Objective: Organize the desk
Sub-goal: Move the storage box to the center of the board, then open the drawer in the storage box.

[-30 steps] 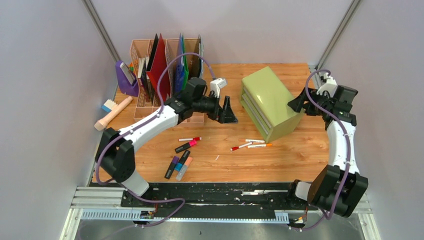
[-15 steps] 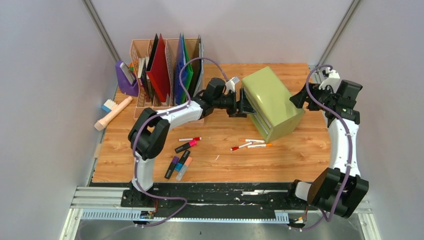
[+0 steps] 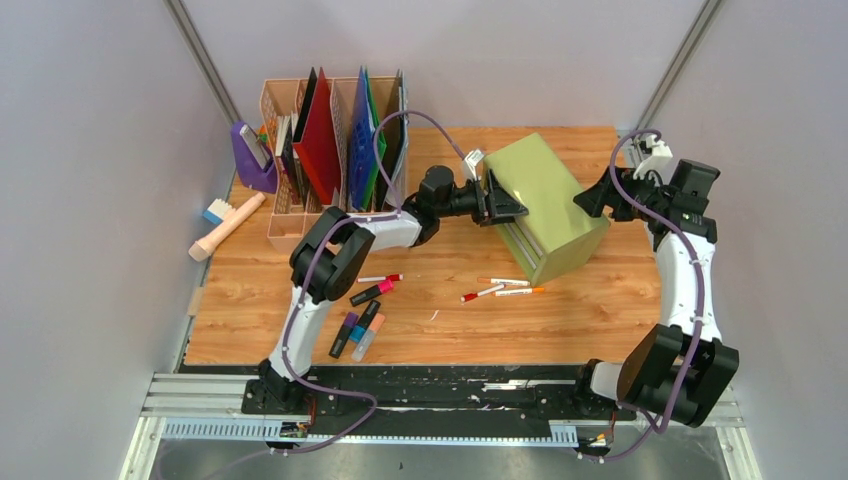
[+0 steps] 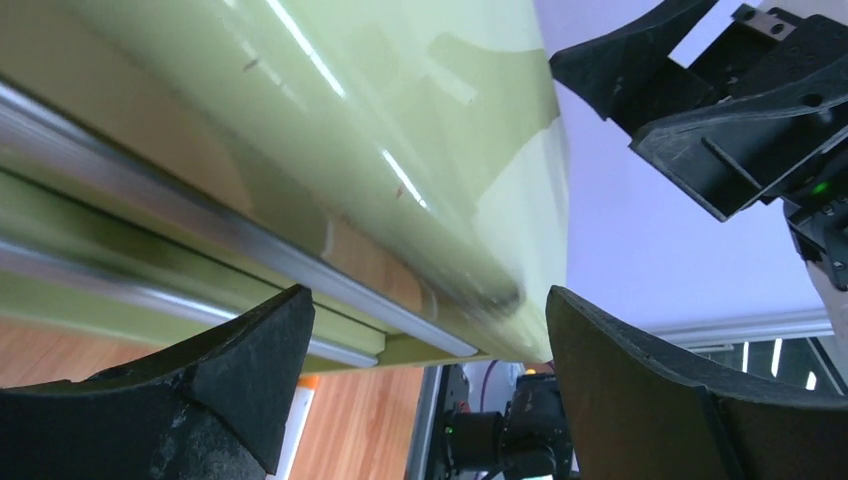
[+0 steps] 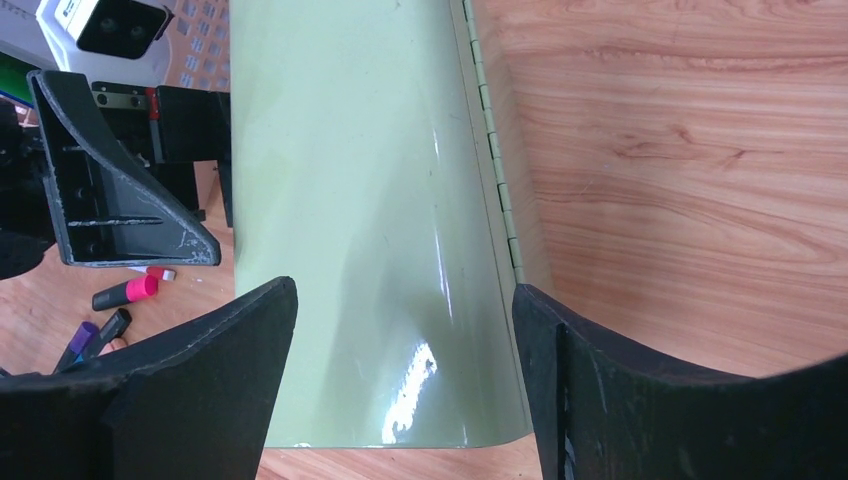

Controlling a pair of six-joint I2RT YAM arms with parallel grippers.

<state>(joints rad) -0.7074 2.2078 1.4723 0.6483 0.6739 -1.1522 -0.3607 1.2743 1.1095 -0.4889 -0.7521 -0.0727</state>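
The desk [image 3: 590, 300] is an orange-brown wooden tabletop. A green drawer cabinet [image 3: 545, 200] stands on it, right of centre. My left gripper [image 3: 505, 205] is open with its jaws spread at the cabinet's left upper edge; the left wrist view shows the cabinet's top corner [image 4: 400, 150] between the fingers. My right gripper [image 3: 590, 205] is open at the cabinet's right end, and the cabinet's top [image 5: 370, 230] lies beyond its fingertips. Loose markers [image 3: 500, 290] and highlighters [image 3: 358, 330] lie on the desk.
A peach file rack [image 3: 330, 150] with folders stands at the back left. A purple holder [image 3: 252, 158] and a peach tube [image 3: 228, 225] lie at the left edge. Grey walls close both sides. A black rail [image 3: 450, 385] runs along the front.
My left arm has stretched right from the file rack to the cabinet's left edge. The cabinet has not shifted. My right gripper has barely moved.
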